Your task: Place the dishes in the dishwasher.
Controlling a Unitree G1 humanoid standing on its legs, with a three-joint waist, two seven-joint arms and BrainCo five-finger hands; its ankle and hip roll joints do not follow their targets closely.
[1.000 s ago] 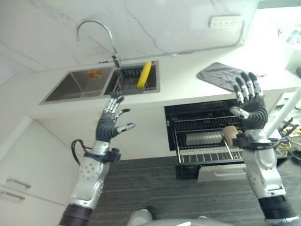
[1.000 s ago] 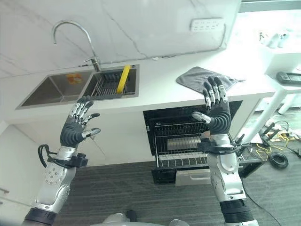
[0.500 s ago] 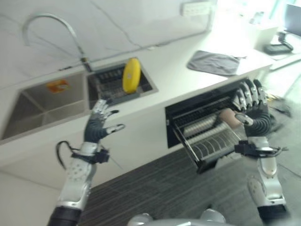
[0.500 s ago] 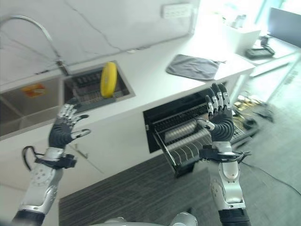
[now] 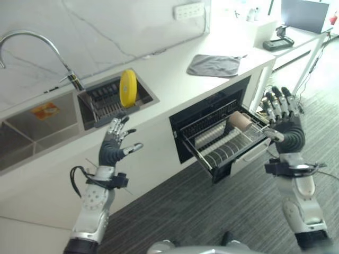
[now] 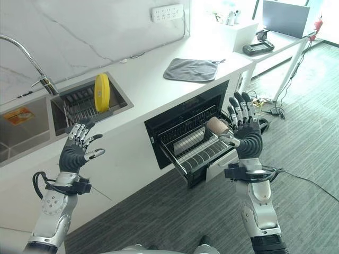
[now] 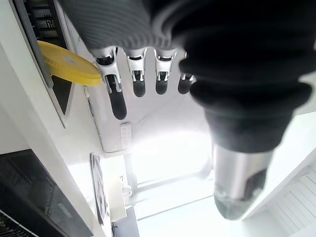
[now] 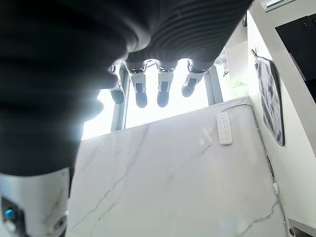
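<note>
Yellow plate stands on edge in the sink rack, left of the open dishwasher. Left hand and right hand both raised, fingers spread, empty. Grey cloth on the surface above the dishwasher.

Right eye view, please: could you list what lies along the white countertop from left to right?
Curved chrome tap → steel sink basin with an orange item → upright round yellow plate in the sink's wire rack → flat grey cloth → dark device on the side table.
</note>
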